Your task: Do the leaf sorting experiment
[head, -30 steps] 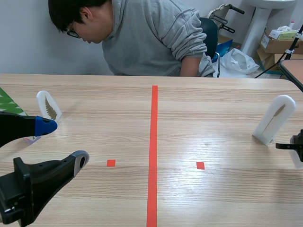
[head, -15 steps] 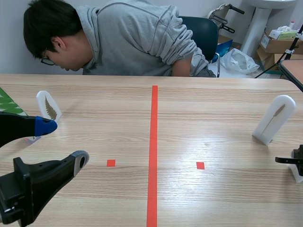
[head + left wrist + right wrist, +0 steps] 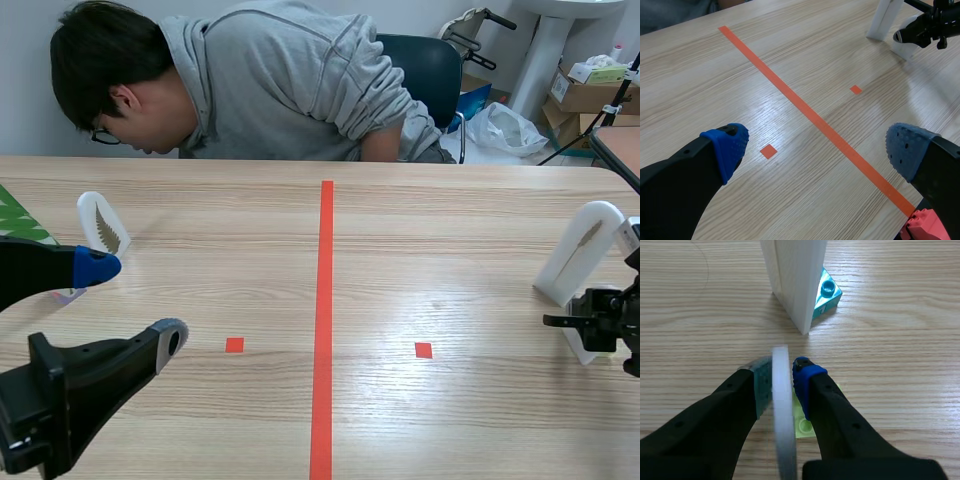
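Observation:
A white leaf holder (image 3: 102, 222) with a brown leaf in it stands at the far left. Near it my left gripper (image 3: 135, 302) hangs open with nothing between its fingers; the left wrist view shows the gripper (image 3: 817, 147) over bare table. Another white holder (image 3: 580, 248) stands upright at the right. Just in front of that stand (image 3: 795, 280), my right gripper (image 3: 585, 322) is shut on a thin white leaf slide (image 3: 781, 415), seen edge-on between the pads. The same slide (image 3: 905, 42) shows in the left wrist view.
A person leans over the far table edge (image 3: 250, 90). A green leaf card (image 3: 15, 215) lies at the far left. A teal brick (image 3: 826, 292) sits behind the right stand, and a yellow-green brick (image 3: 805, 424) lies under the right gripper. Boxes and a bag stand beyond the table.
My right gripper has come in from the picture's right edge toward the right stand, carrying the white slide. The person's head has shifted left. The left arm has not moved.

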